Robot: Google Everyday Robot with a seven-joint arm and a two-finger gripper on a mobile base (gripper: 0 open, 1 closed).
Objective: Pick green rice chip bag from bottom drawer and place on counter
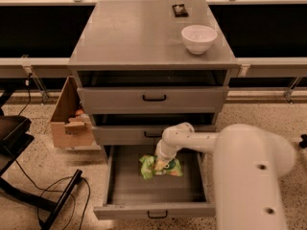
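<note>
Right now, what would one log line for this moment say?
gripper: above bottom drawer, holding green rice chip bag | bag: lifted above drawer | counter: no bag yet

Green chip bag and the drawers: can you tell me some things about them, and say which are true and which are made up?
1. The green rice chip bag is held above the bottom drawer. True.
2. The white bowl sits in that drawer. False: it stands on the counter.
3. The gripper is above the bottom drawer, holding the bag. True.
4. The bottom drawer is shut. False: it is pulled out.
</note>
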